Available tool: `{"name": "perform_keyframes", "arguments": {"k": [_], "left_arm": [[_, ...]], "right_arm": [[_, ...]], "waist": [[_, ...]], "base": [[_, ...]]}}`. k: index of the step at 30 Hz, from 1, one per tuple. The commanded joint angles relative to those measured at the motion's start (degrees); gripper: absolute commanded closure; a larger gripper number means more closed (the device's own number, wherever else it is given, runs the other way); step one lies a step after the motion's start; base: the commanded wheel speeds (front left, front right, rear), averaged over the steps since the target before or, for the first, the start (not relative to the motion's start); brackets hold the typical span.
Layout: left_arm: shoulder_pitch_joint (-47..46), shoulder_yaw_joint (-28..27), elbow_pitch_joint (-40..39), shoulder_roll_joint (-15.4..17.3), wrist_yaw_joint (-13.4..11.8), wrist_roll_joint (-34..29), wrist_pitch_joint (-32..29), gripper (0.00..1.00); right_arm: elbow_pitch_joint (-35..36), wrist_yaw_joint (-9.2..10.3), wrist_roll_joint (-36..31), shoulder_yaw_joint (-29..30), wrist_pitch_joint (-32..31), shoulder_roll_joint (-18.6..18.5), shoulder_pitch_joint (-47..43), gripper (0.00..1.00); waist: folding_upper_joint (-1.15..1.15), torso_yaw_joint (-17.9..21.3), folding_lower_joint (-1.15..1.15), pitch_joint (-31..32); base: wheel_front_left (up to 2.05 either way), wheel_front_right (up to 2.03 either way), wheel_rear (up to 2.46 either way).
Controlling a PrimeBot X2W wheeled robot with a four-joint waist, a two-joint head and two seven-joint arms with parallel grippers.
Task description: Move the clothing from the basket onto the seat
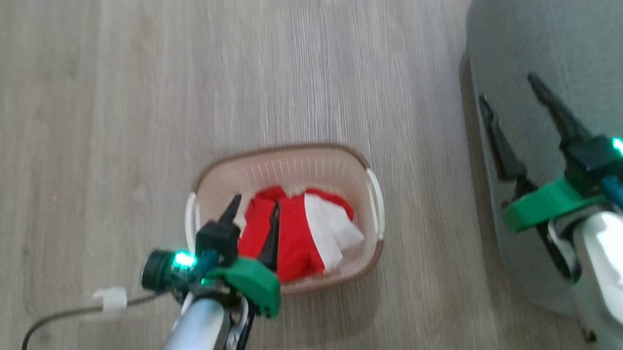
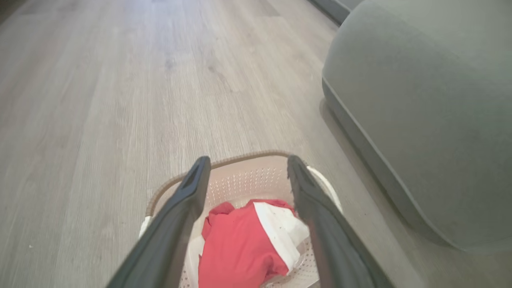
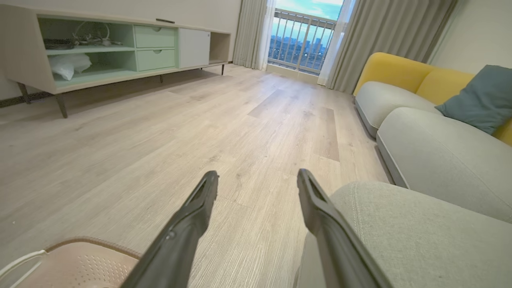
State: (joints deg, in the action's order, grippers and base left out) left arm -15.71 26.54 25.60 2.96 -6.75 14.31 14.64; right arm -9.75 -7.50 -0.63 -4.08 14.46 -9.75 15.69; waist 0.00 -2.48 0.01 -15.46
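The cream basket (image 1: 289, 165) with a brown rim stands on the wood floor, and red and white clothing (image 1: 304, 232) lies bunched inside it. My left gripper (image 1: 256, 205) hangs open over the basket's left half, above the red fabric, holding nothing. From the left wrist the clothing (image 2: 240, 244) sits between and below the two dark fingers, with the basket (image 2: 240, 180) wall behind. The grey seat (image 1: 552, 36) fills the right side. My right gripper (image 1: 506, 90) stands open and empty over the seat's left edge. The seat (image 3: 420, 236) and basket (image 3: 84, 264) corner appear from the right wrist.
A dark cable (image 1: 55, 320) with a white clip trails on the floor at lower left. Further along the room are a low sideboard (image 3: 112, 52), more grey and yellow sofa cushions (image 3: 440, 152), a blue pillow (image 3: 480, 98) and a balcony door (image 3: 304, 40). Bare floor lies beyond the basket.
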Motion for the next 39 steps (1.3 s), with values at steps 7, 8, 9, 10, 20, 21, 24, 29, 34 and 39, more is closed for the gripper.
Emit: {"name": "perform_keyframes", "arguments": {"k": [7, 8, 9, 10, 20, 21, 24, 29, 34, 39], "left_arm": [[-13.76, 4.25, 14.5, -0.08, -0.95, 3.21, 0.36, 0.0], [-15.15, 5.15, 16.6, -0.08, -0.97, 3.23, 0.36, 0.0], [-16.62, 5.9, 18.56, -0.08, -0.98, 3.26, 0.36, 0.0], [-17.98, 6.53, 20.59, -0.08, -1.06, 3.36, 0.36, 0.0], [-28.34, 11.73, 35.05, -0.08, -0.96, 6.37, 0.36, 0.0], [-29.15, 12.3, 36.51, -0.08, -1.05, 6.83, 0.36, 0.0], [-31.6, 15.22, 40.61, -0.08, -0.75, 7.13, 0.13, 0.0], [-35.56, 18.67, 44.21, -0.08, -1.05, 7.36, -0.94, 0.0], [-39.17, 22.04, 46.42, -0.08, -1.01, 5.91, -3.04, 0.0], [-42.05, 22.28, 47.79, -0.05, -3.74, 6.33, -8.04, 0.0]], "right_arm": [[6.61, 0.01, 0.03, -2.54, 0.54, -3.73, 5.0, 0.0], [7.17, 0.01, 0.06, -2.67, 0.54, -3.96, 5.16, 0.0], [7.85, 0.01, 0.11, -2.81, 0.54, -4.15, 5.42, 0.0], [8.64, 0.01, 0.23, -3.04, 0.54, -4.3, 5.63, 0.0], [14.2, 0.01, 0.2, -3.43, 0.54, -4.58, 7.15, 0.0], [14.75, 0.01, 0.11, -3.41, 0.54, -4.43, 7.25, 0.0], [15.67, 0.01, 0.08, -3.75, 0.54, -3.96, 7.66, 0.0], [17.24, 0.01, 0.44, -5.12, 0.54, -3.42, 8.59, 0.0], [18.86, 0.01, 0.31, -6.05, 0.54, -2.82, 9.01, 0.0], [19.88, 0.01, -0.34, -7.51, 0.54, -3.12, 9.53, 0.0]], "waist": [[0.0, 3.72, -0.01, -19.01], [0.0, 3.92, -0.01, -19.94], [0.0, 4.19, -0.01, -21.08], [0.0, 4.65, -0.01, -22.49], [0.0, 6.68, -0.01, -30.78], [0.0, 6.95, -0.01, -31.61], [0.0, 7.7, -0.01, -33.6], [0.0, 8.99, -0.01, -36.79], [0.0, 10.45, -0.01, -39.82], [0.0, 11.73, -0.01, -42.47]], "base": [[0.0, 0.0, 0.0], [0.0, 0.0, 0.0], [0.0, 0.0, 0.0], [0.0, 0.0, 0.0], [0.0, 0.0, 0.0], [0.0, 0.0, 0.0], [0.0, 0.0, 0.0], [0.0, 0.0, 0.0], [0.0, 0.0, 0.0], [0.0, 0.0, 0.0]]}}
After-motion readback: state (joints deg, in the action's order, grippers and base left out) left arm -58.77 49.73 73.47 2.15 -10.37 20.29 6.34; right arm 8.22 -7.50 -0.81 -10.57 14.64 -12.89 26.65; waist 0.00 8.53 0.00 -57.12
